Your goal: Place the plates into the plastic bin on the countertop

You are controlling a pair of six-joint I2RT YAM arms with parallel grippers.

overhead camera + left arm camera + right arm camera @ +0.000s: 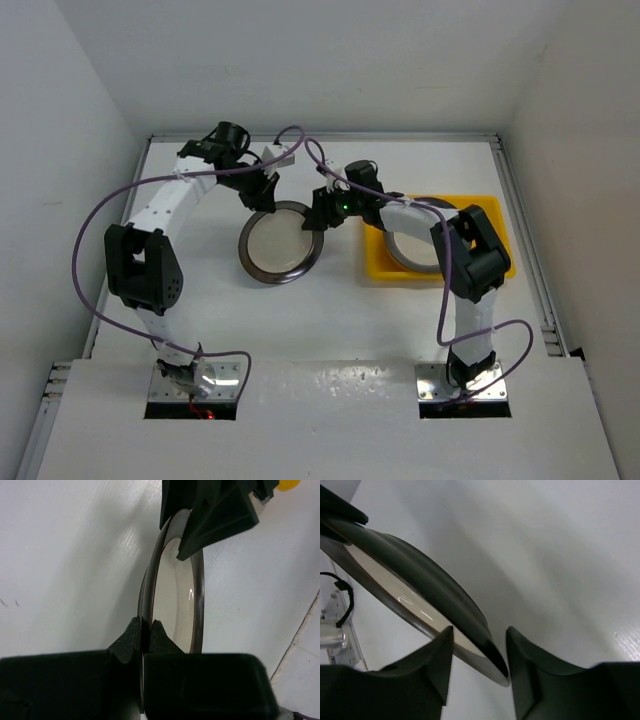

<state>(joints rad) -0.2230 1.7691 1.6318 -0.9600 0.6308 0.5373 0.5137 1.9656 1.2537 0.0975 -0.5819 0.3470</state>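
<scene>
**Two grippers meet on one steel-rimmed plate at the middle of a white countertop.**
The left gripper is pinched tight on the far-left rim of the steel-rimmed plate. The right gripper straddles the far-right rim with its jaws apart, the thin edge between its fingers and not clamped. This plate, with a pale centre and a dark shiny rim, sits just left of the yellow plastic bin and outside it. A second steel-rimmed plate already lies in the bin, partly hidden by the right arm. The countertop is flat, matte and white, and plain white walls enclose it at the back and both sides. A metal strip runs along its right edge.
</scene>
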